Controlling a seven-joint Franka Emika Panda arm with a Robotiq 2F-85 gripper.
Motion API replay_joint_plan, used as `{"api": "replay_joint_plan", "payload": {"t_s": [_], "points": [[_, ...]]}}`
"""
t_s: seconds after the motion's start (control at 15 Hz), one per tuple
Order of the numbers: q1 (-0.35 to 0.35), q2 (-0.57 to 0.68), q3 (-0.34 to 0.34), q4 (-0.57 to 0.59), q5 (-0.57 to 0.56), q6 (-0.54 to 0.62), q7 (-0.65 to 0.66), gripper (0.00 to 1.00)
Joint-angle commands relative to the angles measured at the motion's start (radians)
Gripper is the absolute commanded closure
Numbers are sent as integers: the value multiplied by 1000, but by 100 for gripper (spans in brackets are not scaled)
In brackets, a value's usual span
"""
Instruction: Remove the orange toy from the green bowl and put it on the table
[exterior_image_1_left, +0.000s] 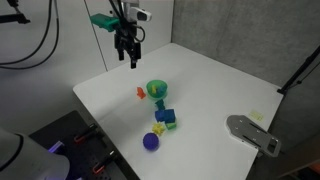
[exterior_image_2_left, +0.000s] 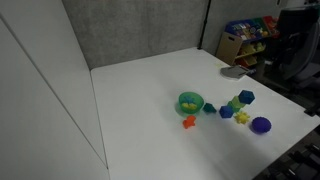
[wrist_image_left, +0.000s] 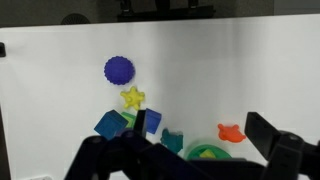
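Observation:
The orange toy (exterior_image_1_left: 140, 94) lies on the white table (exterior_image_1_left: 210, 75), just beside the green bowl (exterior_image_1_left: 157, 89) and outside it. Both also show in an exterior view, toy (exterior_image_2_left: 188, 122) and bowl (exterior_image_2_left: 190, 102), and in the wrist view, toy (wrist_image_left: 231, 132) and bowl (wrist_image_left: 207, 153). A small yellowish piece sits inside the bowl. My gripper (exterior_image_1_left: 127, 52) hangs well above the table, behind the bowl. In the wrist view its fingers (wrist_image_left: 200, 128) are spread wide and hold nothing.
A purple ball (exterior_image_1_left: 151, 141), blue blocks (exterior_image_1_left: 166, 117), a yellow star (wrist_image_left: 132, 97) and a teal piece (wrist_image_left: 172, 138) lie close to the bowl. A grey object (exterior_image_1_left: 250, 133) rests at the table's edge. Shelves with clutter (exterior_image_2_left: 248, 38) stand beyond the table.

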Motion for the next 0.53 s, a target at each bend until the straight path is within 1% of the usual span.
{"api": "replay_joint_plan", "payload": {"t_s": [0.0,0.47], "points": [[-8,1,8,1,1,-2,-2,0],[-8,6,8,2,1,0,-2,0]]}}
